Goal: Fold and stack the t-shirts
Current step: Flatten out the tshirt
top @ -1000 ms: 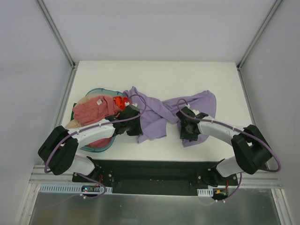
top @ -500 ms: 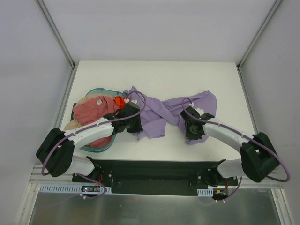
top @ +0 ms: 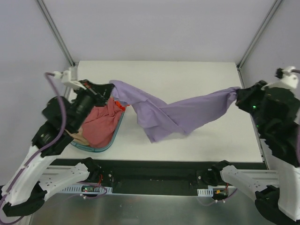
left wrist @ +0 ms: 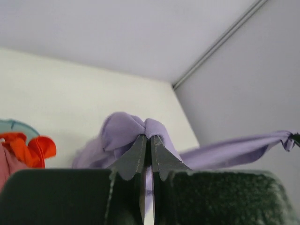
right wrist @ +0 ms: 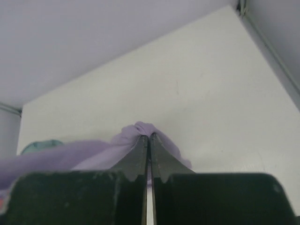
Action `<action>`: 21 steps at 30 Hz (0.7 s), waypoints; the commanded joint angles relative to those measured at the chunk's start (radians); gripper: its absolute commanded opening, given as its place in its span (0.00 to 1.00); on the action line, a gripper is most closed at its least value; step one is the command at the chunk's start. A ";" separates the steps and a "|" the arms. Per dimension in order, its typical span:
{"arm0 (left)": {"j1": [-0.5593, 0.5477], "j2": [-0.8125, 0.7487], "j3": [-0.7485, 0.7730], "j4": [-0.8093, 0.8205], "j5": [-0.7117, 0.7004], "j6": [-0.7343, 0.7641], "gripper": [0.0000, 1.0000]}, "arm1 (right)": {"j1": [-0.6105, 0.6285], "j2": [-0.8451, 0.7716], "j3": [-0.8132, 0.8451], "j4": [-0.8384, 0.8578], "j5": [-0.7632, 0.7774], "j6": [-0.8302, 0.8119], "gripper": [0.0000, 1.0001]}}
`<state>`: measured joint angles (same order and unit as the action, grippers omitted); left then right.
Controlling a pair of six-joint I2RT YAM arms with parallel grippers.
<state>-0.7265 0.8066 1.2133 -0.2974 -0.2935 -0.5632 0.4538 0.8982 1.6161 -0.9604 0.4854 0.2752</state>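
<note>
The lavender t-shirt (top: 173, 115) hangs stretched in the air between both arms, sagging to the table in the middle. My left gripper (top: 110, 86) is shut on its left end (left wrist: 124, 133), raised above the basket. High at the table's right edge, my right gripper (top: 236, 93) is shut on the shirt's other end (right wrist: 143, 129). The dusty pink-red t-shirt (top: 98, 124) lies bunched in the teal basket (top: 101, 149), with a bit of the tan t-shirt (top: 75, 137) showing under it at the left.
An orange-red scrap (top: 123, 106) (left wrist: 35, 147) lies at the basket's right rim. White table (top: 187, 75) with grey walls and metal corner posts on the left, right and back. Black base rail (top: 154, 171) along the near edge.
Both arms have lifted from the table and swung outward, pulling the lavender t-shirt up and taut between them. The right gripper closed on the cloth within the last second.
</note>
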 commanded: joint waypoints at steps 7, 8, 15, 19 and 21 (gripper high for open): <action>-0.001 -0.135 0.277 -0.049 -0.003 0.152 0.00 | -0.006 0.025 0.611 -0.284 0.115 -0.126 0.00; -0.001 -0.136 0.301 -0.049 0.010 0.160 0.00 | -0.006 0.025 0.655 -0.297 0.101 -0.126 0.00; -0.001 -0.103 0.234 -0.049 -0.005 0.146 0.00 | -0.006 -0.012 0.498 -0.299 0.252 -0.122 0.00; 0.001 0.029 0.121 -0.039 -0.132 0.135 0.00 | -0.006 0.066 0.288 -0.238 0.451 -0.123 0.00; 0.012 0.126 0.088 -0.017 -0.209 0.134 0.00 | -0.033 0.157 0.208 -0.201 0.504 -0.134 0.00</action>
<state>-0.7265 0.7338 1.3823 -0.3443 -0.3531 -0.4404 0.4515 0.8745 1.9621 -1.2270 0.7967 0.1764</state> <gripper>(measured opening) 0.009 0.015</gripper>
